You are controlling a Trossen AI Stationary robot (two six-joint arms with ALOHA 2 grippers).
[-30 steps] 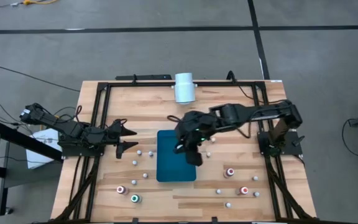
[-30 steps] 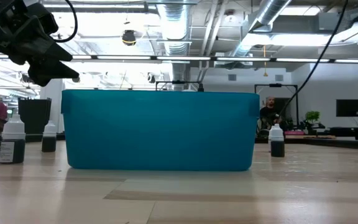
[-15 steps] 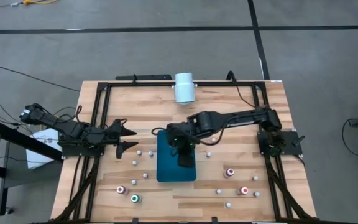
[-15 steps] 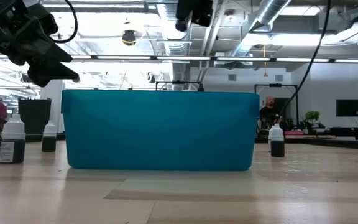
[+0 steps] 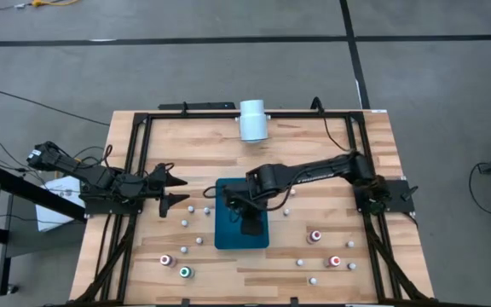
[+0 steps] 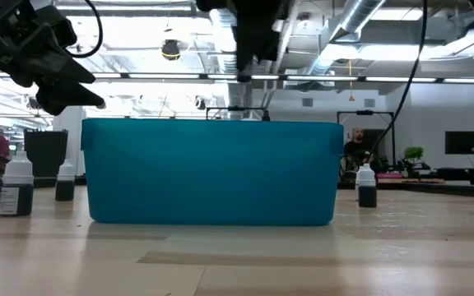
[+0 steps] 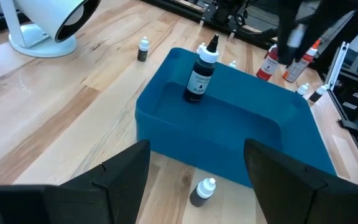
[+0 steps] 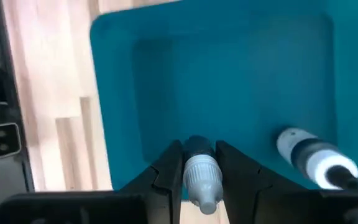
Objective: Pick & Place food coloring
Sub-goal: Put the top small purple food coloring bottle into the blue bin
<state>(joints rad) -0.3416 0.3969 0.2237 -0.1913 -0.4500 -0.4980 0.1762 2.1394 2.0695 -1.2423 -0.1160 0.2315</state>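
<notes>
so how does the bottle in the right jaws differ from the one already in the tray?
The held bottle is clamped in the right gripper above the teal tray; the bottle in the tray is free of any gripper. That one stands upright on the tray floor in the left wrist view, with a white label and dark contents; the held one shows only its pale cap and dark neck. The held one is a small dropper bottle with a whitish cap; the other is larger, with a black tip.

One bottle (image 7: 199, 76) stands in the tray (image 5: 228, 234) mid-table — others (image 5: 184, 272) scattered on both sides.

Overhead looks straight down, low view level, both share tray (image 5: 228, 232)
</notes>
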